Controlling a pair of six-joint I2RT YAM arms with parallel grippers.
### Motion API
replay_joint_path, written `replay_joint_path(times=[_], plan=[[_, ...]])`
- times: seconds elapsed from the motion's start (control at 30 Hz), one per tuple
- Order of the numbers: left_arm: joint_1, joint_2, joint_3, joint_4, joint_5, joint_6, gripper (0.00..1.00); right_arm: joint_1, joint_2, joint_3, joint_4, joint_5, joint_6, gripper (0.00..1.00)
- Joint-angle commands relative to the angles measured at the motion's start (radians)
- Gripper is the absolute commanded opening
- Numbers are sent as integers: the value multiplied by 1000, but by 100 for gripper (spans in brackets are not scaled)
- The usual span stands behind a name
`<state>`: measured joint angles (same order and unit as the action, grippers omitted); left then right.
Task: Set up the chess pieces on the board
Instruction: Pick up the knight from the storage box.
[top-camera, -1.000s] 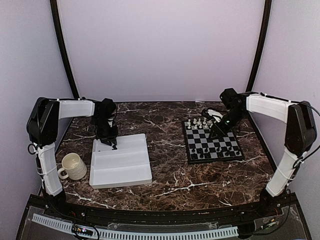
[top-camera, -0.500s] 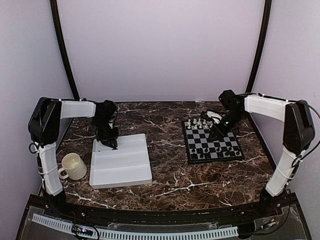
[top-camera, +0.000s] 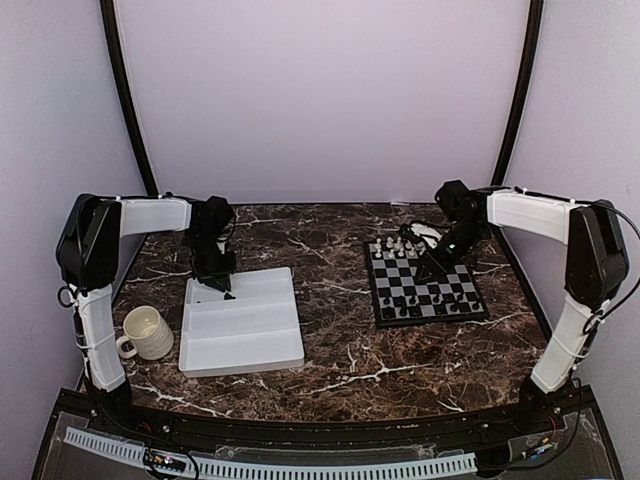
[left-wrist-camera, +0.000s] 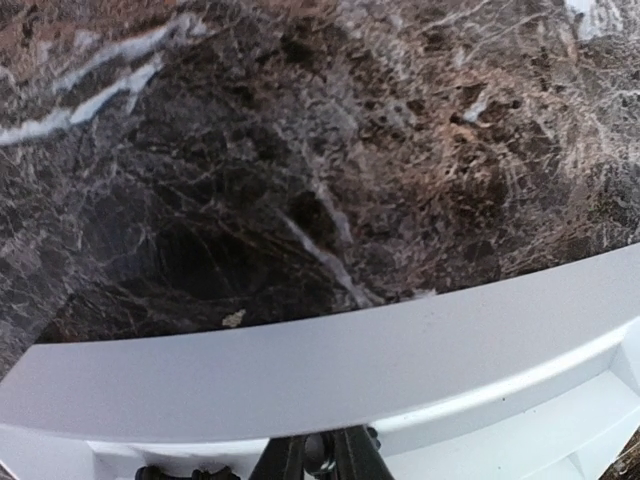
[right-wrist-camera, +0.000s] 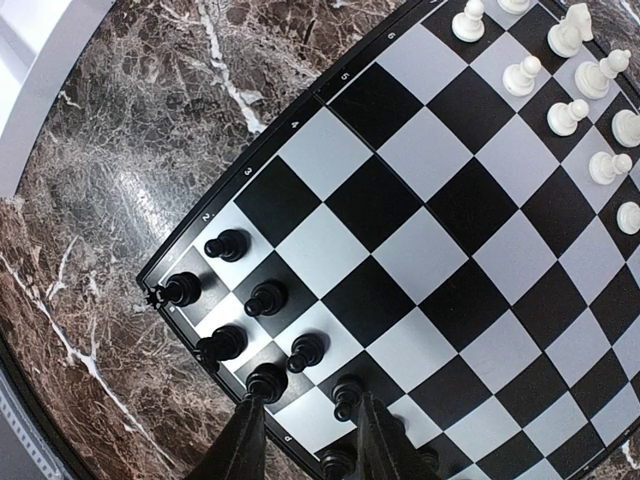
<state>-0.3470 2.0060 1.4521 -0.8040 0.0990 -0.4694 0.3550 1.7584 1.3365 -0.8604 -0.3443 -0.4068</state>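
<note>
Left fingers (left-wrist-camera: 287, 462) have drawn together on a dark chess piece (left-wrist-camera: 319, 455) in the tray (left-wrist-camera: 300, 370), mid-pickup; right fingers (right-wrist-camera: 245, 445) hang apart over the board (right-wrist-camera: 400, 240). Next: lift, carry it across.

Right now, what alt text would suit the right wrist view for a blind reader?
A black and silver chessboard on a dark marble table: black pieces cluster near its lower-left corner, white pieces at the upper right, the right end effector at the bottom edge.
</note>
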Motion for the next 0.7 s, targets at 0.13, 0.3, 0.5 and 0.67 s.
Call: replay_joint_path(times=[0.13,0.3,0.5,0.67], plan=[[-3,-75,19,-34,-21,239,20,18,2,27,9,-9,-4,33],[-5,-95,-31,-12,7,431,23,19,0,24,9,-6,-6,33],[-12,-110,-80,33,39,540,27,19,-1,21,10,-6,-6,33],[-25,-71,-75,36,40,563,34,19,3,17,12,-12,-7,33]])
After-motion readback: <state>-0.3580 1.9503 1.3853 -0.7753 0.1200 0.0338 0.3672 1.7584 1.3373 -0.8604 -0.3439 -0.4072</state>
